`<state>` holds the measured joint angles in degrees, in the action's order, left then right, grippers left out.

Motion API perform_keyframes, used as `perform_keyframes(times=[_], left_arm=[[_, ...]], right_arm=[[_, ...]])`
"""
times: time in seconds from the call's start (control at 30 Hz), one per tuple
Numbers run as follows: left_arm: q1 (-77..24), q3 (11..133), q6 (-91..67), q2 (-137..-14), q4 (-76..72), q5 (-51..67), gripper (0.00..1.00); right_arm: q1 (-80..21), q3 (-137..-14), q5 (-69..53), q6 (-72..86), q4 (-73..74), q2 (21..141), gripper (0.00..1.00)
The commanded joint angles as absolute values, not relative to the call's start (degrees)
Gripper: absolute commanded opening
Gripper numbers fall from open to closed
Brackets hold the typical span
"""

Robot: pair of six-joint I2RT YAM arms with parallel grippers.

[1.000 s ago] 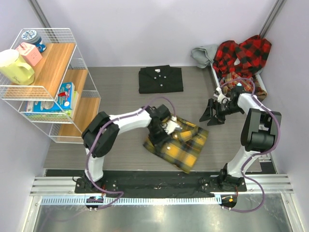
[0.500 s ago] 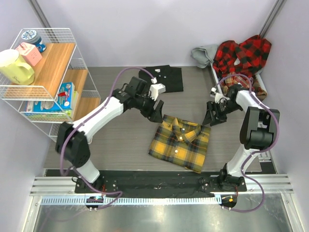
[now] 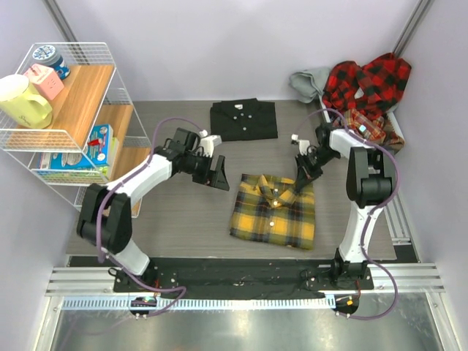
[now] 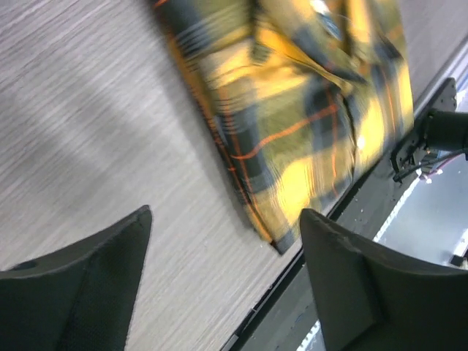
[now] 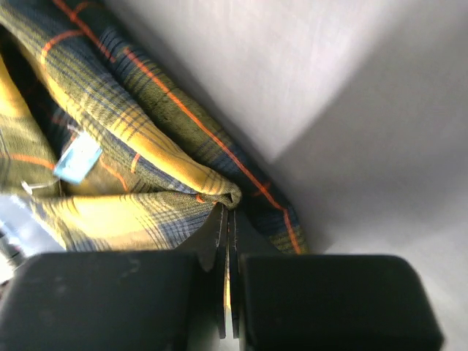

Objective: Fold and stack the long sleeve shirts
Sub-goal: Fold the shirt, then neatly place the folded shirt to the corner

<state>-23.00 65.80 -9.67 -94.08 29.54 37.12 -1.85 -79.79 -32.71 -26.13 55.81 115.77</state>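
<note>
**Right arm gripping the folded shirt, left arm standing clear.**
The right tool [image 5: 227, 212] is clamped together on the far right edge of the folded yellow-and-black plaid flannel shirt [image 3: 273, 212], probably to drag it toward the stack. The left tool [image 3: 218, 175] hangs apart and empty just left of it, over the grey bench [image 3: 175, 219]. The folded plain black shirt [image 3: 243, 119] lies beyond, likely the stack's base. Red-and-black plaid shirts [image 3: 365, 84] are heaped at the far right corner.

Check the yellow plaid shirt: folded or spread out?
Folded: the yellow plaid shirt lies as a compact rectangle, no sleeves showing, collar on top.
</note>
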Motion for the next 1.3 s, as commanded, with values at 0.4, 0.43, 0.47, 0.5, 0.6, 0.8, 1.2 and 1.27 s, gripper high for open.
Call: perform_keyframes(times=[0.4,0.43,0.47,0.5,0.6,0.8,1.2,1.27], left_arm=[[-22.68,65.72,-10.29,-78.73,27.29,29.06,1.00],[-22.50,66.53,-11.24,-80.66,27.68,34.31,1.00],[-22.59,65.23,-13.77,-80.94,26.90,34.63,1.00],[-22.59,63.04,-20.59,-80.60,21.06,34.89,1.00],[-23.29,52.14,-32.47,-78.75,7.69,35.16,0.92],[-29.00,42.40,-47.71,-87.71,-12.18,31.56,0.81],[-32.00,42.01,-54.59,-100.28,-15.92,22.50,0.52],[-29.55,42.80,-52.57,-100.29,-13.37,22.67,0.41]], right_arm=[[-6.33,-101.78,-22.32,-28.74,55.02,107.50,0.64],[-6.42,-101.17,-22.67,-28.57,55.54,106.45,0.64],[-6.24,-100.38,-23.02,-27.78,56.42,106.17,0.65],[-5.37,-97.85,-23.55,-27.60,56.77,105.91,0.65],[-2.56,-92.40,-26.71,-27.08,57.04,106.78,0.67],[6.50,-89.31,-31.99,-27.25,60.73,112.41,0.69],[7.83,-73.13,-33.83,-25.66,52.91,111.00,0.69],[6.60,-71.99,-34.80,-24.35,51.86,111.01,0.57]])
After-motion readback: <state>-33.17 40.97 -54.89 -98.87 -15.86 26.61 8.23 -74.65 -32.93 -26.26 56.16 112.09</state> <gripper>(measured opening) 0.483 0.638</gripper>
